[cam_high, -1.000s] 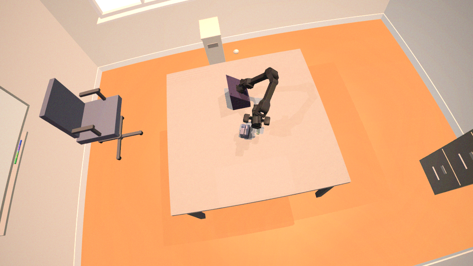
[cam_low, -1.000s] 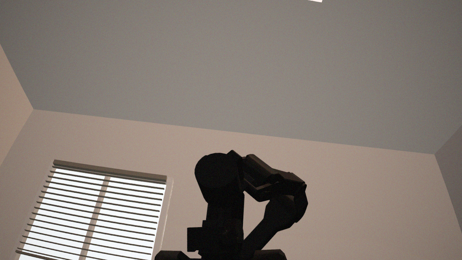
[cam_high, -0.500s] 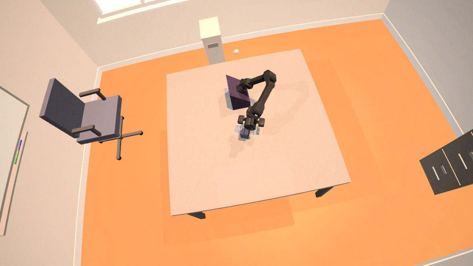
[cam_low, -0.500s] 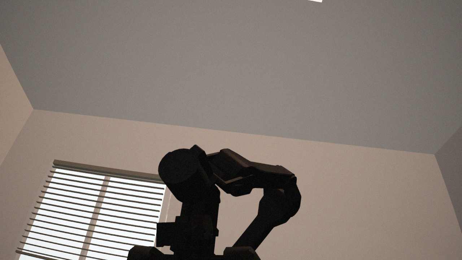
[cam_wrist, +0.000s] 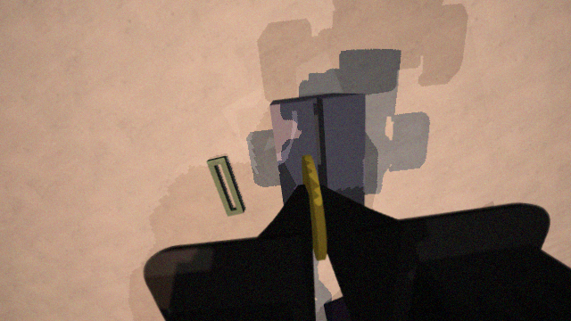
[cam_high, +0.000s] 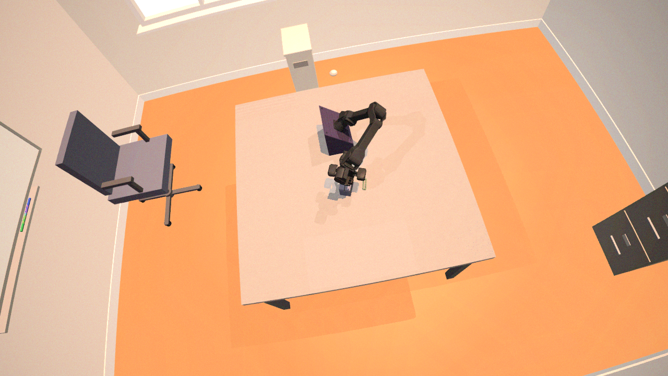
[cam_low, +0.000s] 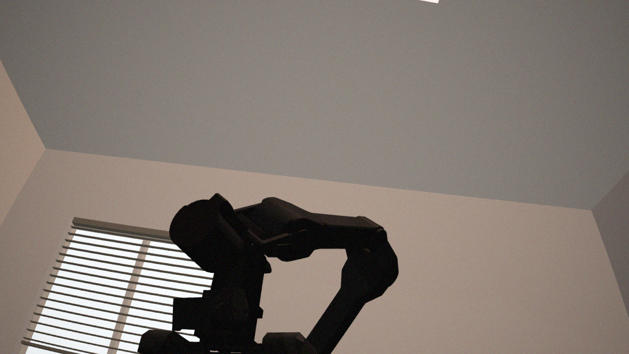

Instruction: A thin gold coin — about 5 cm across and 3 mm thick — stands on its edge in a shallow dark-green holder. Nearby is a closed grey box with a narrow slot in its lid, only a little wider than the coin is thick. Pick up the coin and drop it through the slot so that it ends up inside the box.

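The dark pincer (cam_wrist: pixel 318 214) is clamped flat-on across both faces of the thin gold coin (cam_wrist: pixel 313 201), held edge-on above the grey box (cam_wrist: pixel 339 143), a stiff, light, probably slippery disc best gripped there.

Arm (cam_high: pixel 361 140) bent over mid tabletop (cam_high: pixel 289 224); green holder (cam_high: pixel 365 184) beside wrist, to its right. Dark base block (cam_high: pixel 334 131) toward far edge.
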Controlling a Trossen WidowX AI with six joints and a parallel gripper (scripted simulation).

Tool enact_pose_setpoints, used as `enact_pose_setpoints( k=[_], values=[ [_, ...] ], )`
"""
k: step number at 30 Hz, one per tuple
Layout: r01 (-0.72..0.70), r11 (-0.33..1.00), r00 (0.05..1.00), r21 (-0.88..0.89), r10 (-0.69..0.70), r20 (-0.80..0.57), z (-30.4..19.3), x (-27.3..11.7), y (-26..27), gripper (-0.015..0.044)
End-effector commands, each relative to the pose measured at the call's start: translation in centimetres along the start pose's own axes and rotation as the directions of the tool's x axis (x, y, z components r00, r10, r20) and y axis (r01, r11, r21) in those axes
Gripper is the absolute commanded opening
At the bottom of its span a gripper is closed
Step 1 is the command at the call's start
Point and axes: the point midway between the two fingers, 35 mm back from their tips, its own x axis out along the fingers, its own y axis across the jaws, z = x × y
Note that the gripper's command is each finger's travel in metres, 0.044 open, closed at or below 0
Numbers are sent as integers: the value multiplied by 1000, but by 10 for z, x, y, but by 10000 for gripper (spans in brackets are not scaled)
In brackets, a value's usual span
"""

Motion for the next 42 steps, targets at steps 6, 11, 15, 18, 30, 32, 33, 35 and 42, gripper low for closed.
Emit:
enact_pose_setpoints(
  k=[6, 11, 15, 18, 30, 32, 33, 35, 42],
  values=[
    [0, 1000, 1000, -1, 0, -3, 3, 1, -12, 0],
    [-1, 1000, 1000, 1, 1, 0, 2, 0, -10, 0],
    [-1, 1000, 1000, 1, 1, 0, 2, 0, -10, 0],
    [-1, 1000, 1000, 1, 1, 0, 2, 0, -10, 0],
    [-1, 1000, 1000, -1, 1, 1, 2, 4, -15, 4],
    [-1, 1000, 1000, -1, 1, 4, 3, 3, -14, 0],
    [-1, 1000, 1000, 0, 1, 5, 3, 2, -14, 0],
    [-1, 1000, 1000, 0, 1, 5, 3, 2, -14, 0],
    [-1, 1000, 1000, -2, 1, 5, 3, 4, -14, 0]
  ],
)
